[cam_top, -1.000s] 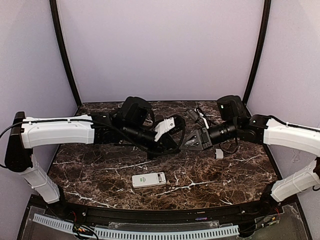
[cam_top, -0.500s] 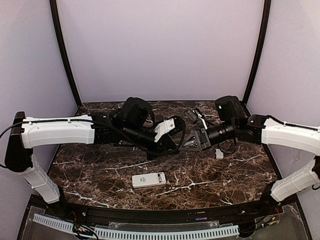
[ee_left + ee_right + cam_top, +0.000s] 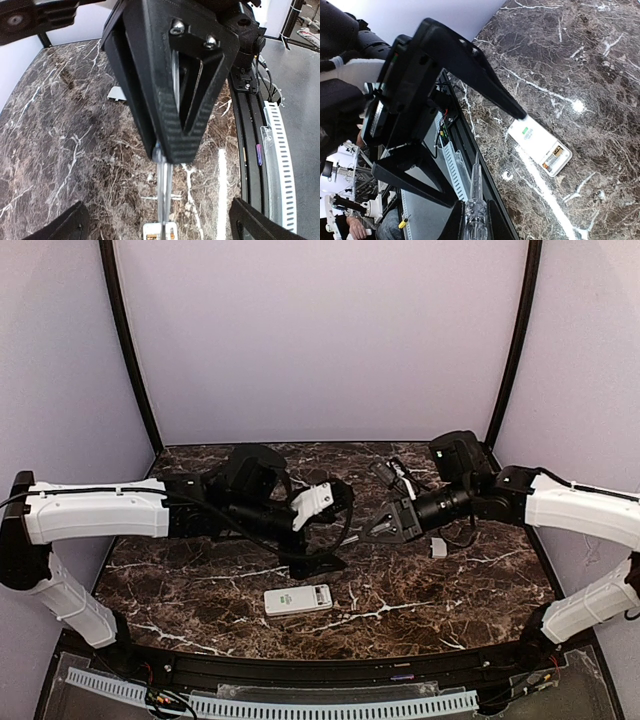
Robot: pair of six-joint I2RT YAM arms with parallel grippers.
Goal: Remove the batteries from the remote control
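R pincer pinched on clear tool point(image 3: 164, 195); L pincer spread. Unheld remote control point(image 3: 298, 599), low-centre, could be skidded if batteries point(image 3: 554, 159) are levered w/o bracing.

Remote control point(image 3: 160, 231): cut off by the lower edge of the left wrist view. Only one end showed, crossed by a clear rod point(image 3: 164, 192). From above, the print on its face was too small to read.
Clear rod: what it belonged to could not be told.
Same clear rod point(image 3: 475, 210): ran off the lower edge of the right wrist view.
Left gripper point(image 3: 162, 152): fingers point(image 3: 185, 100) were wide apart.
Small pale piece point(image 3: 116, 93): half hidden behind a finger.
Dark clutter point(image 3: 392, 472): too small to name.
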